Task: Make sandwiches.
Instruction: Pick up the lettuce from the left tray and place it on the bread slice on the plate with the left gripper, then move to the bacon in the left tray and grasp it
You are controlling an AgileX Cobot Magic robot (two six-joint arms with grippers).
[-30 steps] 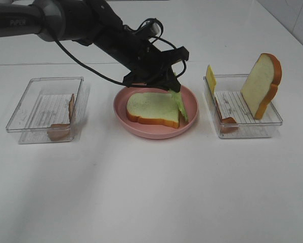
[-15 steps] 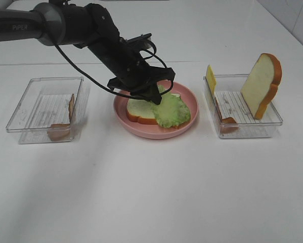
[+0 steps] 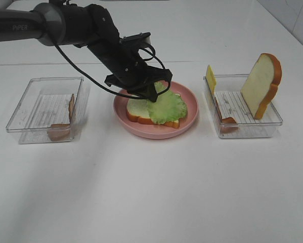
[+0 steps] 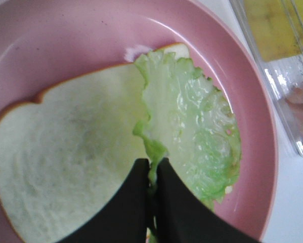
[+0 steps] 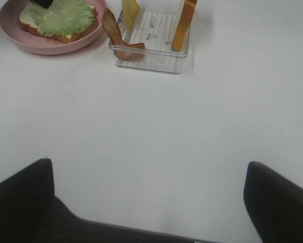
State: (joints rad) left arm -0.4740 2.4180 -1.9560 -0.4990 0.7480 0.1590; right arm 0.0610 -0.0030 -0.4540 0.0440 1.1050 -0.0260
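Left hand (image 4: pixel 152 167) is pinching shut on one edge of the lettuce leaf (image 3: pixel 166 107). The leaf is lying across the right part of the flat bread slice (image 3: pixel 137 108) in the pink plate (image 3: pixel 190 98).

Counting: 1 lettuce leaf, 2 bread slices, 2 bacon strips, 1 cheese slice, 2 clear trays, 1 plate.

- Right tray (image 3: pixel 248 130) is holding the upright bread slice (image 3: pixel 260 83), cheese slice (image 3: pixel 210 77) and right bacon strip (image 3: pixel 223 117).
- Left tray (image 3: pixel 19 126) is holding only the left bacon strip (image 3: pixel 70 107).

Right hand (image 5: pixel 146 164) is hanging wide open over the surface (image 3: pixel 151 192), gripping nothing.
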